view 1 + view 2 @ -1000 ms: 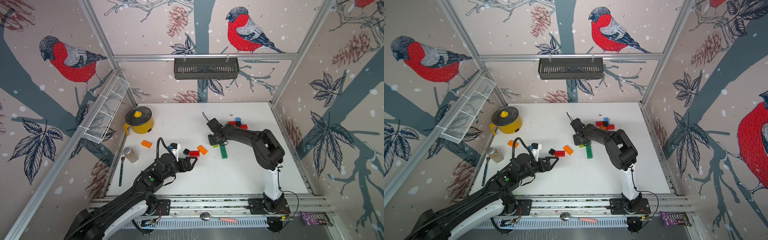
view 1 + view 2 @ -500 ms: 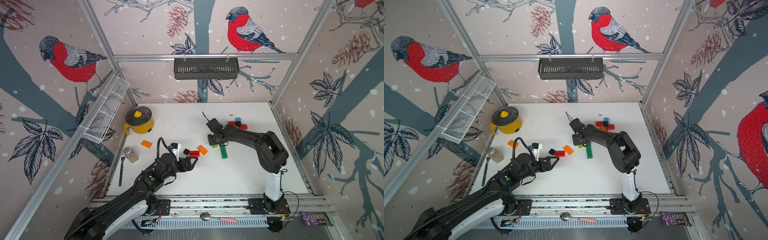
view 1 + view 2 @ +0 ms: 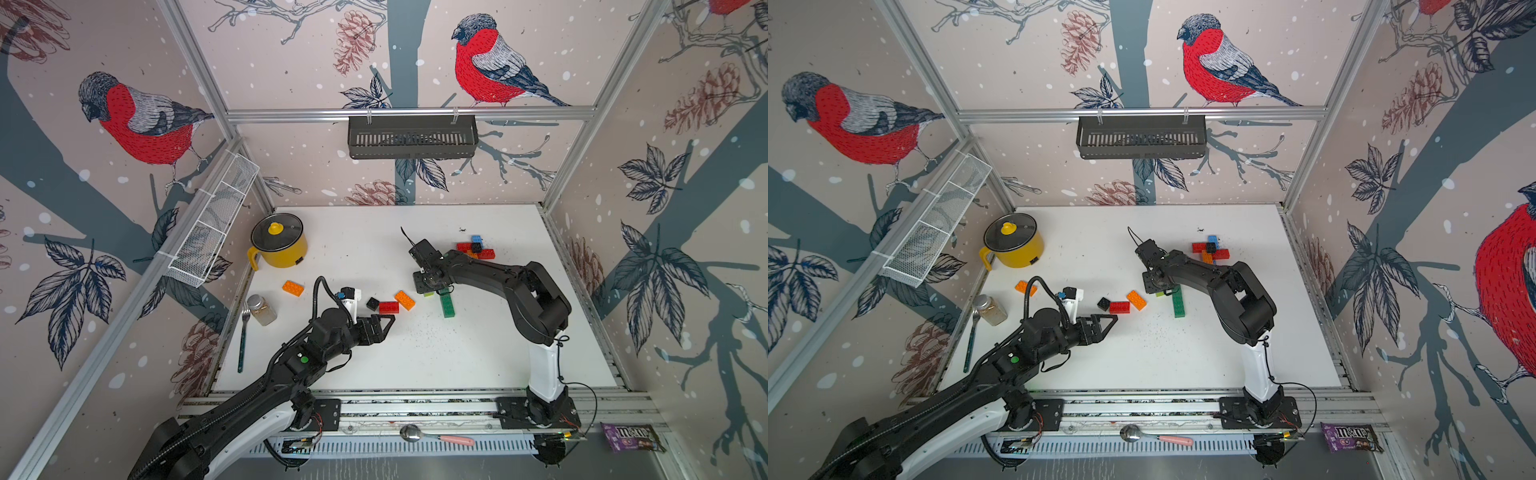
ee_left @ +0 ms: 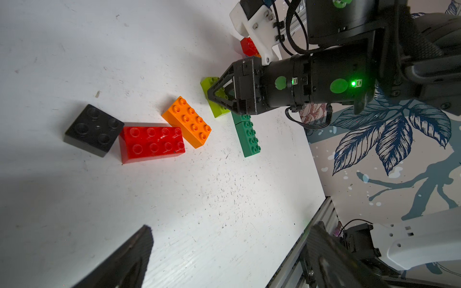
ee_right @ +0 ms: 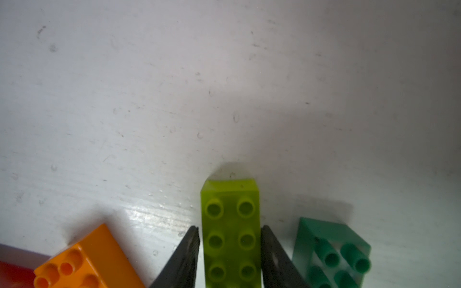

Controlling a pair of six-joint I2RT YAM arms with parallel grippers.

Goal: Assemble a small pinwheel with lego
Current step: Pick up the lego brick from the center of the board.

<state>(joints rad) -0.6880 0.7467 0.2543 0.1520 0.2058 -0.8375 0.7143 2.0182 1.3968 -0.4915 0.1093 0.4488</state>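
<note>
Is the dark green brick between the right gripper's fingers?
No, the right gripper straddles the lime brick; the dark green brick lies alongside.

My left arm reaches low over the tabletop (image 3: 457, 365), left gripper (image 3: 384, 326) jaws wide apart. My right arm's bent at the elbow, right gripper (image 5: 229, 228) down, fingers narrowed either side of lime brick (image 5: 230, 197); can't tell if touching.

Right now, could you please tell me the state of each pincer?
Left pincer: open, holding nothing.
Right pincer: closing on the lime brick.
</note>
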